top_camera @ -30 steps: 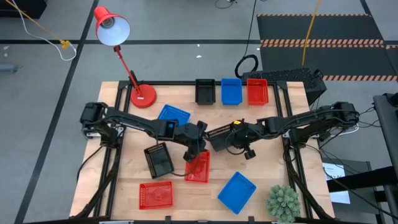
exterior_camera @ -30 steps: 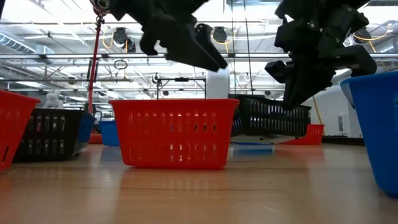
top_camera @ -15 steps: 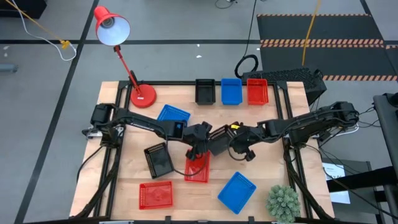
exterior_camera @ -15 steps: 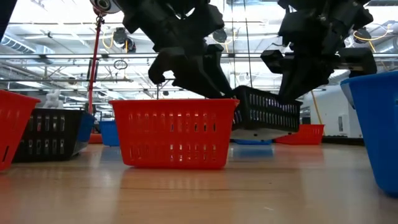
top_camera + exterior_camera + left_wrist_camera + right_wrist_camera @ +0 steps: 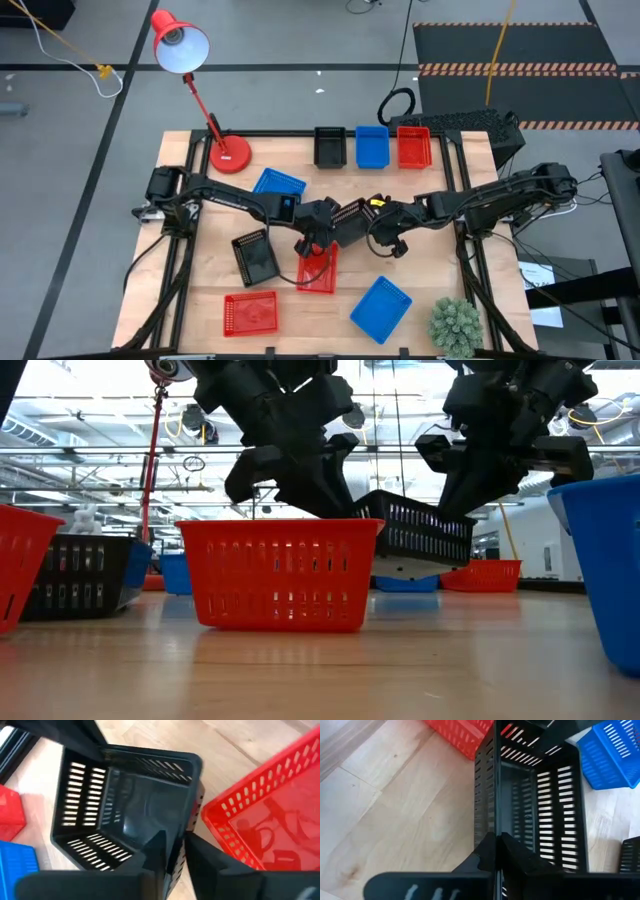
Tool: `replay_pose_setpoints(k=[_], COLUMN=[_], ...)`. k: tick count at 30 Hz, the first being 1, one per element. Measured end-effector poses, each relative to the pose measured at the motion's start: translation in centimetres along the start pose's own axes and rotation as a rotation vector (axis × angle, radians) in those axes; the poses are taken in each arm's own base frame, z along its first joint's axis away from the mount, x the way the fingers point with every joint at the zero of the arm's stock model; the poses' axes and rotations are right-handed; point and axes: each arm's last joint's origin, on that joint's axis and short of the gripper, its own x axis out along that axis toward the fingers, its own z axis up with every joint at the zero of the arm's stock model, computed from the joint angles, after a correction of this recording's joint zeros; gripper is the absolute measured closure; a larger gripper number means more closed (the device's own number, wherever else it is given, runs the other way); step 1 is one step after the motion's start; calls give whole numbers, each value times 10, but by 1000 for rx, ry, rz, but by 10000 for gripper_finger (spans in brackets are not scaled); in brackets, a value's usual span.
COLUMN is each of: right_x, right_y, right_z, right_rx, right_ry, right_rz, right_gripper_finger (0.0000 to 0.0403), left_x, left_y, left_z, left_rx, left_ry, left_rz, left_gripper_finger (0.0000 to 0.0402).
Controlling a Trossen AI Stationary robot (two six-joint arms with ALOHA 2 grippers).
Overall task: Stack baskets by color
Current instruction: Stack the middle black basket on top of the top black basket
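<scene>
Baskets: small, shallow, rectangular, plastic, with slotted mesh-like walls; nine visible in the high view, in black, blue and red.

Held black basket (image 5: pixel 348 221): lifted clear of the table (image 5: pixel 430 270) at mid-table, tilted, between both grippers. Interior empty in both wrist views.
- Left gripper (image 5: pixel 172 851): fingers pinched on one wall of this basket, wall edge between them.
- Right gripper (image 5: pixel 496 845): fingers pressed together on the opposite wall, thin rim clamped between them.
- Low view: basket hanging above the tabletop, just behind the rim of the near red basket (image 5: pixel 279 572).

Near red basket (image 5: pixel 318 268): upright on the table, directly below the left gripper. Empty.

Back row, side by side at the table's far edge: black basket (image 5: pixel 329 146), blue basket (image 5: pixel 372 147), red basket (image 5: pixel 414 147). Contents not discernible.

Other baskets on the table:
- Blue, tilted, near the lamp base (image 5: pixel 230 153): (image 5: pixel 278 184).
- Black, left of the near red basket: (image 5: pixel 255 256).
- Red, front left: (image 5: pixel 250 313).
- Blue (image 5: pixel 380 308), front right, near the green plant (image 5: pixel 456 325):.

All four empty, each set apart from the others.
</scene>
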Motion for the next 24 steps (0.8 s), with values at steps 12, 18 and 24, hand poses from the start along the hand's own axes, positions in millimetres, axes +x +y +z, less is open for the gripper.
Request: replay_pose_setpoints(k=[12, 18, 24], right_x=[-3, -23, -66], right_y=[0, -5, -12], right_z=[9, 14, 16], right_rx=[117, 274, 404], right_ry=[-68, -142, -304], right_rz=[-51, -143, -243], right_gripper_finger=[301, 194, 125], left_x=[-2, -10, -37], left_y=[1, 3, 13], left_z=[0, 1, 3], left_rx=[75, 82, 80], left_ry=[0, 3, 7], left_rz=[4, 10, 68], left_gripper_finger=[392, 392, 391])
